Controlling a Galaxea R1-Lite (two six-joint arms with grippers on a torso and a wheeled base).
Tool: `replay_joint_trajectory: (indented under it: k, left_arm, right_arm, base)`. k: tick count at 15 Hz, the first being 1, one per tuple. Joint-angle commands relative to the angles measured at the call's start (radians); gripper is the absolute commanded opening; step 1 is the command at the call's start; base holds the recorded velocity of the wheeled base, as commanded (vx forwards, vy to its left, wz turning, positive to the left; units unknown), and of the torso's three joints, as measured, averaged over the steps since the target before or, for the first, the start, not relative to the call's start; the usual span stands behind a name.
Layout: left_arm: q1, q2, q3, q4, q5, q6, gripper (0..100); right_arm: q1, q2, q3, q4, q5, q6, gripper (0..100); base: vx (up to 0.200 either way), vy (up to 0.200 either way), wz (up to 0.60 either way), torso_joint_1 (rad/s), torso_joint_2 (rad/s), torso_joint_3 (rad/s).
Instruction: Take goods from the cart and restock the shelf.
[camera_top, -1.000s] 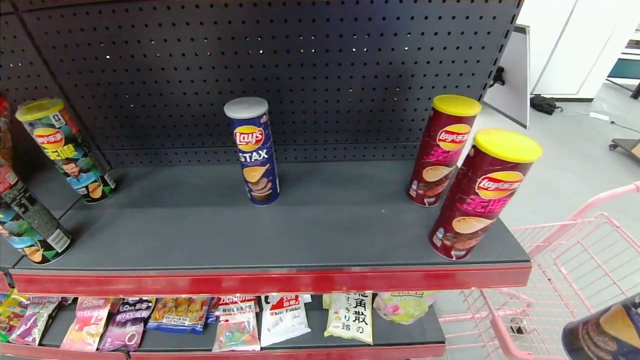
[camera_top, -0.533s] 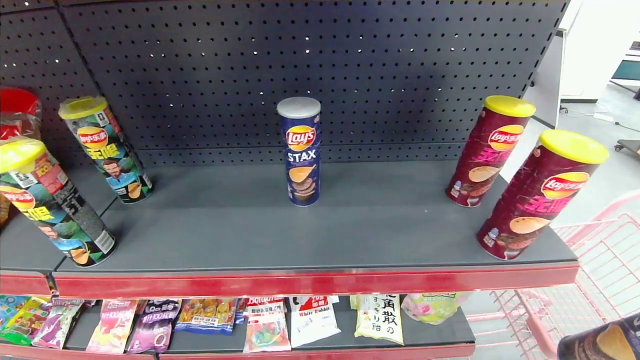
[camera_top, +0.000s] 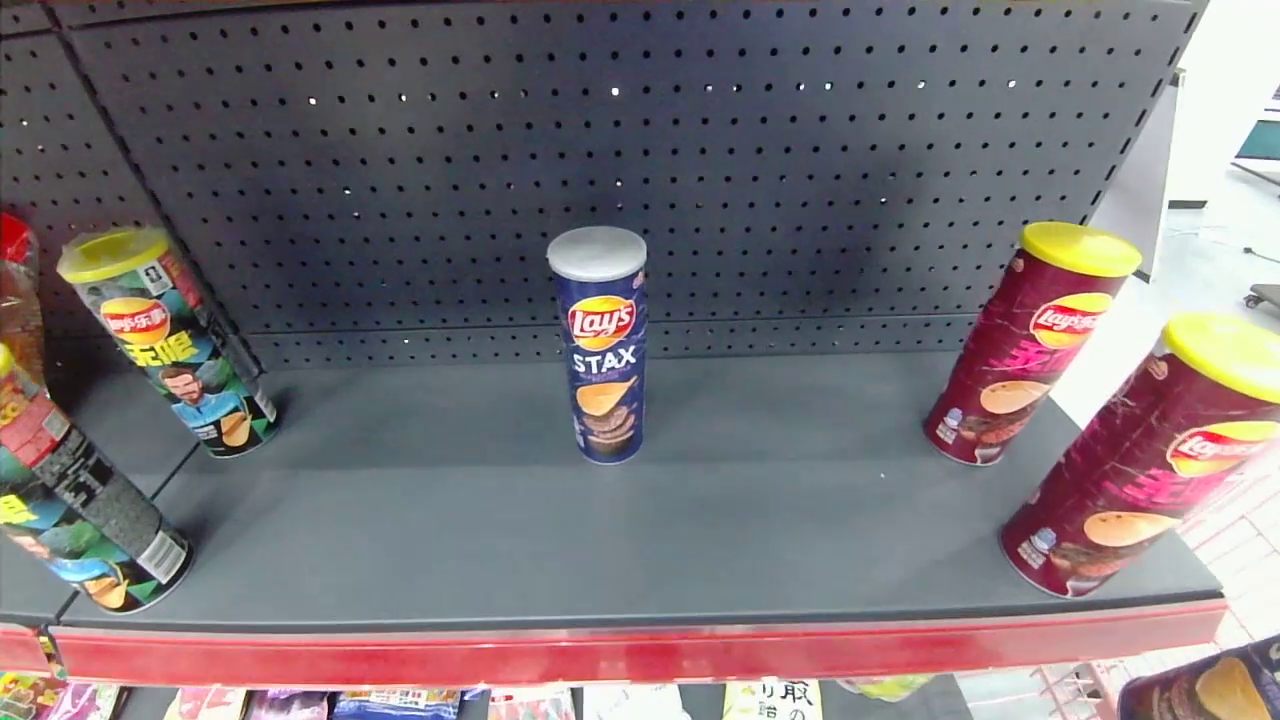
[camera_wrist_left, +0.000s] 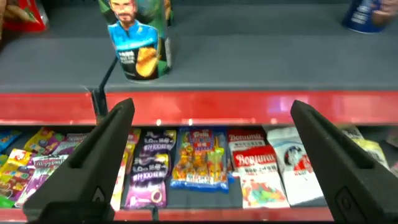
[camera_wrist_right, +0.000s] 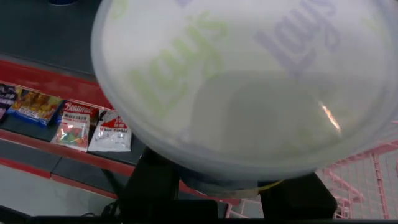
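Left gripper (camera_wrist_left: 211, 115) is seen spread wide with nothing held, facing the red shelf edge (camera_wrist_left: 249, 102) above the snack packets (camera_wrist_left: 199, 165). On the shelf (camera_top: 600, 530), two green cans (camera_top: 165, 340) are stood at the left, a blue can (camera_top: 600, 345) upright mid-shelf near the pegboard (camera_top: 600, 150), and two maroon cans (camera_top: 1030, 345) at the right end. Far right, right gripper (camera_wrist_right: 224, 186) is clamped on a dark chip can (camera_top: 1195, 690), held below shelf level beside the pink cart (camera_wrist_right: 367, 180).
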Motion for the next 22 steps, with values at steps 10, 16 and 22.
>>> replay_joint_trajectory:
  k: [10,16,22]
  left_arm:
    - [-0.02,0.298,-0.31,-0.002,-0.121,0.001,100]
    - [-0.193,0.972,-0.663,-0.07,-0.471,0.155,100]
    - [-0.379,1.408,-0.877,-0.137,-0.545,0.164,100]
  right_arm:
    - [0.008,0.016,0.002,0.001,0.21,-0.001,0]
    - [0.008,0.037,-0.012,0.0,0.21,-0.001,0]
    - [0.008,0.042,-0.019,-0.002,0.207,0.001,0]
  base:
    - [0.0,0.0,0.0,0.0,0.0,0.0]
    - [0.0,0.0,0.0,0.0,0.0,0.0]
    - [0.0,0.0,0.0,0.0,0.0,0.0]
